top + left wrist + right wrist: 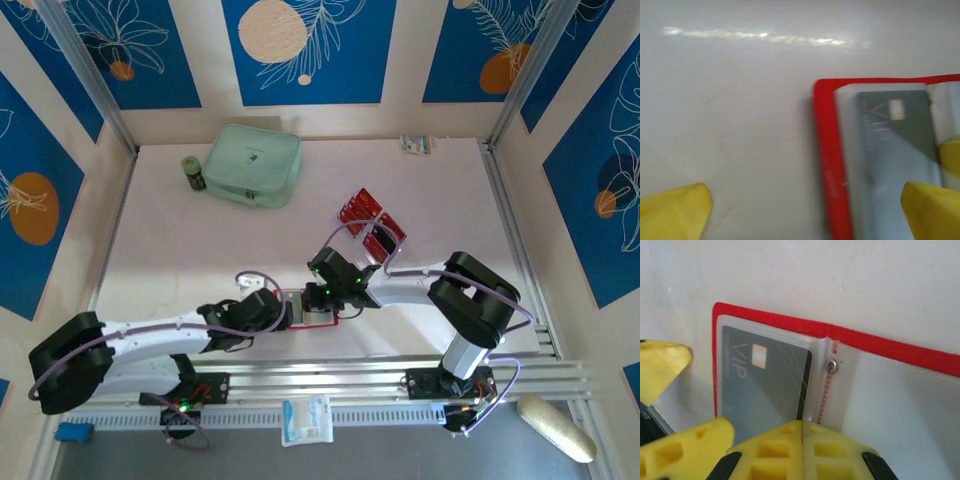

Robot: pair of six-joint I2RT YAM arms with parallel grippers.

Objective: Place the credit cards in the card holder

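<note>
The red card holder (pixel 312 309) lies open and flat on the white table near the front. A dark grey VIP credit card (pixel 765 385) sits inside its left clear sleeve (pixel 890 140). My right gripper (pixel 802 432) is shut, its yellow tips meeting over the near edge of that card, next to the holder's snap stud. My left gripper (pixel 805 215) is open and straddles the holder's red left edge (pixel 829 165), one finger over bare table and the other over the sleeve. More red credit cards (pixel 371 224) lie loose behind the right gripper (pixel 324 296).
A mint-green zip case (pixel 254 165) and a small dark bottle (pixel 193 172) stand at the back left. A small packet (pixel 417 144) lies by the back wall. A white sachet (pixel 306 420) and a beige roll (pixel 556 428) lie on the front ledge.
</note>
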